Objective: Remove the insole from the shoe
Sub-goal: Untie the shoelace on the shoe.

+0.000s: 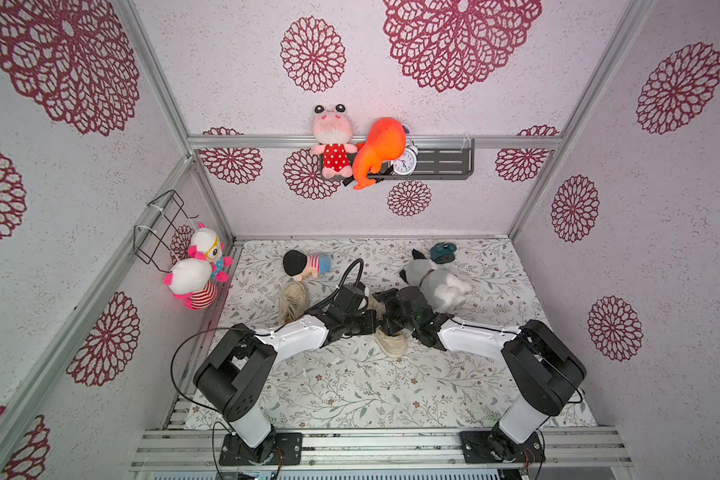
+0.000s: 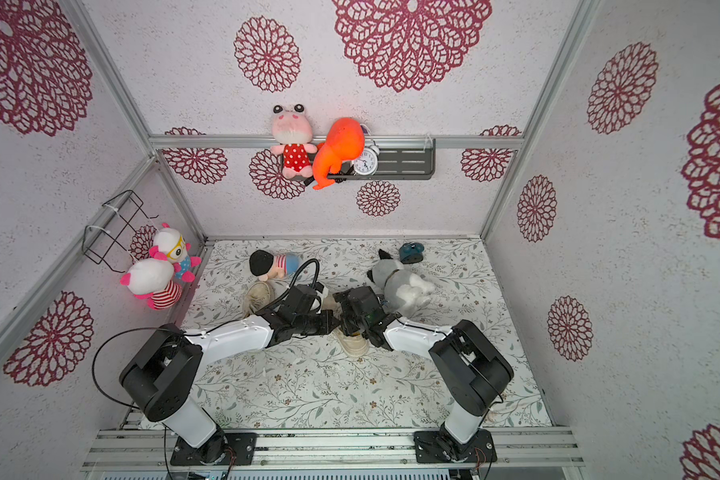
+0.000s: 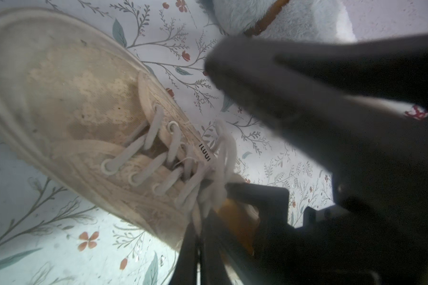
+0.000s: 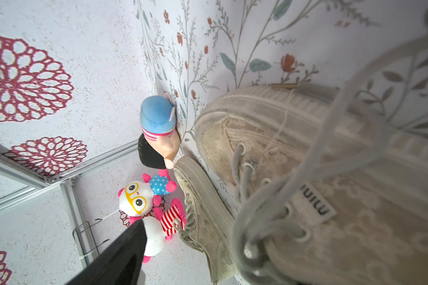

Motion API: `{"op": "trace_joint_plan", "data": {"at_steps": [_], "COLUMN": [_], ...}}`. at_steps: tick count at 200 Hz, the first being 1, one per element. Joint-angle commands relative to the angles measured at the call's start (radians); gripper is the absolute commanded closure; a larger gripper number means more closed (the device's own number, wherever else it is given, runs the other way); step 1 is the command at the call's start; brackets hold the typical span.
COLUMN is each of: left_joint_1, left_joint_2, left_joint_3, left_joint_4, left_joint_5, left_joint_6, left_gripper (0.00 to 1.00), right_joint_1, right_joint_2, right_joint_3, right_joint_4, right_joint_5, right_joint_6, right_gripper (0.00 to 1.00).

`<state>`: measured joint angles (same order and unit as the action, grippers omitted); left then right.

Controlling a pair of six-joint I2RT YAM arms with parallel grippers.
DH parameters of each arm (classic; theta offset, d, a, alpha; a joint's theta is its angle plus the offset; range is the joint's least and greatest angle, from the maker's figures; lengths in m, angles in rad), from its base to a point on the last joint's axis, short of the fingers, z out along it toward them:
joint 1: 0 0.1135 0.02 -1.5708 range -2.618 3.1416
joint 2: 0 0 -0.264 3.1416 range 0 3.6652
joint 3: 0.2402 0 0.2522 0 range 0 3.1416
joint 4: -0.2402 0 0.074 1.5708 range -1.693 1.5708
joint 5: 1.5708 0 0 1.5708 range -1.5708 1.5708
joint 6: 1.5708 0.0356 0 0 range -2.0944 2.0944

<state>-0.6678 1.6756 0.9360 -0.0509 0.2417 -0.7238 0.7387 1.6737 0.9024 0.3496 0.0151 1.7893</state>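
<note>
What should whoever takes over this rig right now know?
Left gripper: shut at the shoe opening, by the laces; what it pinches is unclear.
Right gripper: down on the same shoe; open, holding nothing.
Shoe sits mid-table between both arms; second shoe lies apart on the left arm's side.
Done: both arms at the shoe.
Left: no insole seen out; pull it free.

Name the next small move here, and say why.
Probably lower the open right end effector into the mouth of the shoe and pinch the tan edge, apparently the insole, showing beside the laces. The left end effector is shut at the collar, seemingly steadying it.
</note>
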Motion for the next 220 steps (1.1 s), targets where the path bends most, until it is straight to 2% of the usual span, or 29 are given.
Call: {"op": "trace_joint_plan", "data": {"at_steps": [1, 27, 86, 118, 168, 195, 220], "left_joint_1": [-0.006, -0.007, -0.006, 0.002, 0.036, 0.048, 0.054], "left_joint_2": [-0.025, -0.015, -0.001, -0.001, 0.017, 0.029, 0.015], "left_joint_3": [0.019, 0.03, 0.027, 0.019, -0.001, -0.002, -0.004], "left_joint_4": [-0.053, -0.072, -0.076, -0.075, -0.089, -0.106, -0.099], "left_joint_5": [0.025, 0.03, 0.067, 0.073, 0.158, 0.217, 0.225], "left_joint_6": [0.041, 0.076, 0.132, 0.153, 0.186, 0.215, 0.22], "left_gripper": [1.0, 1.0, 1.0, 1.0, 1.0, 1.0, 1.0], "right_joint_1": [-0.001, -0.004, -0.021, -0.022, -0.047, -0.05, -0.05], "right_joint_2": [-0.028, -0.039, 0.028, 0.01, -0.057, -0.064, -0.044], "right_joint_3": [0.014, 0.001, -0.024, -0.066, -0.144, -0.158, -0.186], "right_joint_4": [0.182, 0.243, 0.488, 0.564, 0.526, 0.444, 0.448], "right_joint_5": [0.083, 0.122, 0.027, 0.006, 0.028, 0.023, 0.009], "right_joint_6": [-0.031, -0.083, -0.155, -0.206, -0.277, -0.28, -0.267], "right_gripper": [0.16, 0.17, 0.19, 0.21, 0.24, 0.26, 0.27]}}
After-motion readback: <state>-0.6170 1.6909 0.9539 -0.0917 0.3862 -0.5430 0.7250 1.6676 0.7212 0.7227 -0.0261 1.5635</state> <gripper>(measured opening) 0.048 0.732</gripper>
